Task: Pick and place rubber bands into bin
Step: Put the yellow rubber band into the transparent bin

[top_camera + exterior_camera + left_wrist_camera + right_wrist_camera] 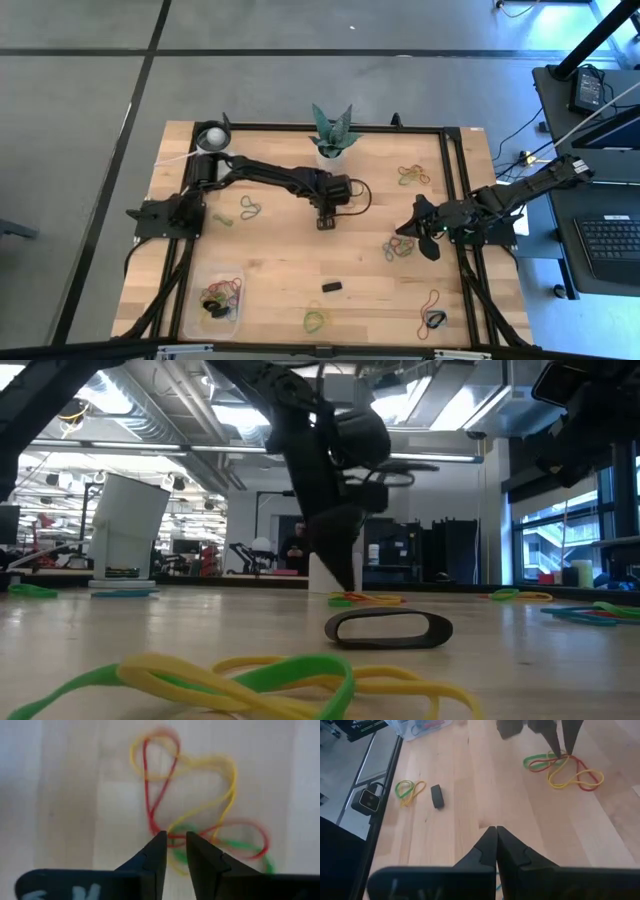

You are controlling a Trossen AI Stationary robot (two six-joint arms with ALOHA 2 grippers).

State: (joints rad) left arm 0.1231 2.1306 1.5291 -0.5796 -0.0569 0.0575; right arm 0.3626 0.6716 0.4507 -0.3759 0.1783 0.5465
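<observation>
We have some rubber bands (220,297) in the bin (190,322) at seven o'clock; many remain scattered, our left gripper (174,845) narrowly parted over a tangle (200,820) at centre, right gripper (496,839) closed, empty.

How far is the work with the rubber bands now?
Some bands already lie in the bin. The left gripper is down over a red, yellow and green tangle, jaws slightly apart around a strand, nothing lifted. The right gripper waits shut. Several clusters remain on the table.
</observation>
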